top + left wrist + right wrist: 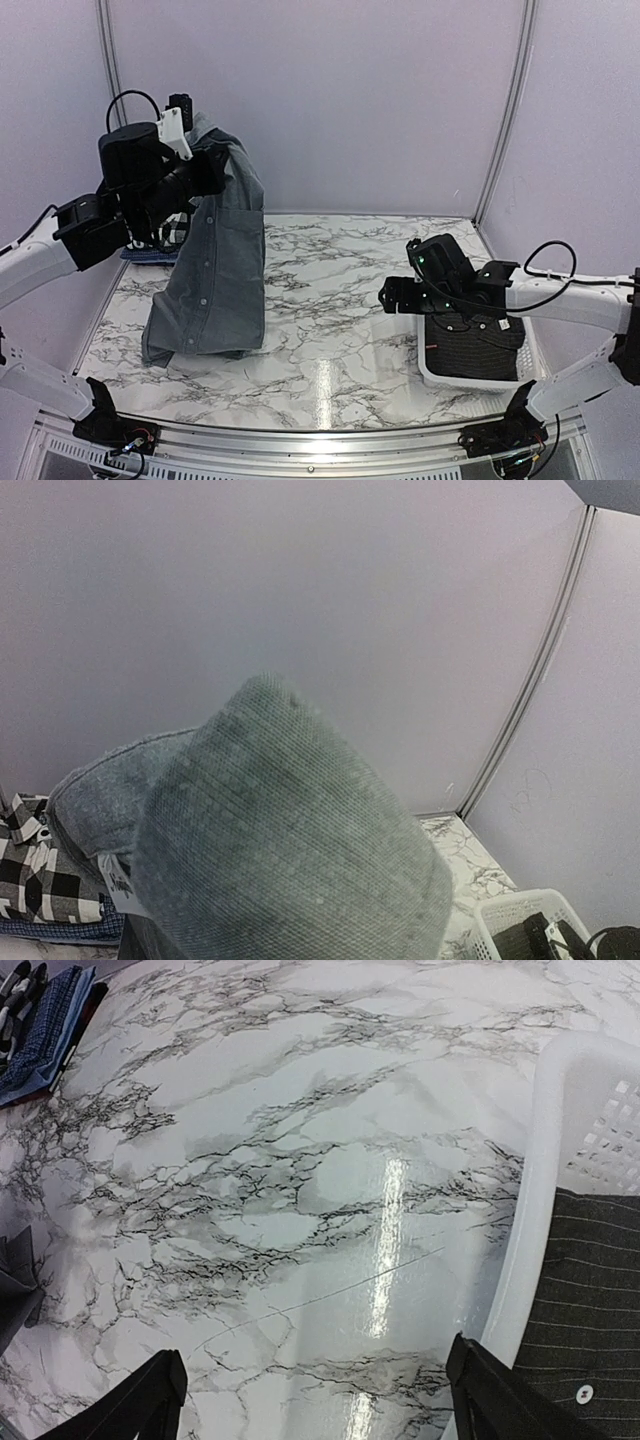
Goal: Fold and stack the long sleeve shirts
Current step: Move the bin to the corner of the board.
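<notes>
My left tool (205, 172) is raised high over the far-left part of the counter (330, 300) and clamped tight on the grey shirt (215, 270). The shirt hangs from it in a long drape with the button front facing the near side. Its lower end rests crumpled on the counter at the near left. From the left wrist view I see bunched grey cloth filling the lower middle of the frame, so the tool's own tips are hidden there.

Behind the hanging shirt, at the far left edge, lies a flat pile: the checked shirt (35, 870) on top of the blue shirt (60, 930).

My right tool (315, 1410) has its jaws spread wide with nothing between them. It hovers low over bare counter just left of the white basket (430, 370), pointing left. The basket sits at the near right, and the dark charcoal shirt (475, 345) lies inside it, with faint stripes and a small button showing in the right wrist view.
</notes>
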Motion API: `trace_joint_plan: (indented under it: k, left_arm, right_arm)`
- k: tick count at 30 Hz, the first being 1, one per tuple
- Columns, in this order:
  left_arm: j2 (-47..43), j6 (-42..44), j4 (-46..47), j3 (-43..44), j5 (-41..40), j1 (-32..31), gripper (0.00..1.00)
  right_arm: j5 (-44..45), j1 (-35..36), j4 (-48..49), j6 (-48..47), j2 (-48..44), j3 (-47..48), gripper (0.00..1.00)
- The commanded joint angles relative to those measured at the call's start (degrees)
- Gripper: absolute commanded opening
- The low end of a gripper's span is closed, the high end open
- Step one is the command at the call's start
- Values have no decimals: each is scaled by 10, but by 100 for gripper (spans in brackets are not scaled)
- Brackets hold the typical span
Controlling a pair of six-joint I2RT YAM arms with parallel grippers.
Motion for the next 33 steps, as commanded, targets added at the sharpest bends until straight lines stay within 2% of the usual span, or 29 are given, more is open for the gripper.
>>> trace_joint_plan:
  k: [1, 7, 14, 19, 23, 26, 29, 33]
  left_arm:
    - [19, -12, 16, 37, 29, 2, 0]
    - [49, -25, 16, 66, 68, 1, 0]
    - [107, -48, 21, 134, 152, 0, 0]
    - [178, -43, 25, 259, 216, -32, 0]
    - [224, -21, 13, 382, 247, -72, 0]
    - [235, -41, 2, 430, 267, -73, 0]
    - [232, -95, -27, 425, 283, -31, 0]
    - [225, -204, -12, 297, 372, 87, 0]
  right_arm:
    - [13, -14, -100, 14, -2, -14, 91]
    - [-6, -42, -113, 39, -79, -82, 91]
    - [-18, -49, -161, 38, -138, -88, 91]
    - [-15, -50, -175, 38, -174, -67, 91]
    - [-5, -49, -174, 26, -175, 2, 91]
    - [9, -50, -167, 9, -163, 47, 91]
    - [21, -49, -158, -12, -139, 81, 91]
    - [11, -49, -127, -35, -93, 102, 91]
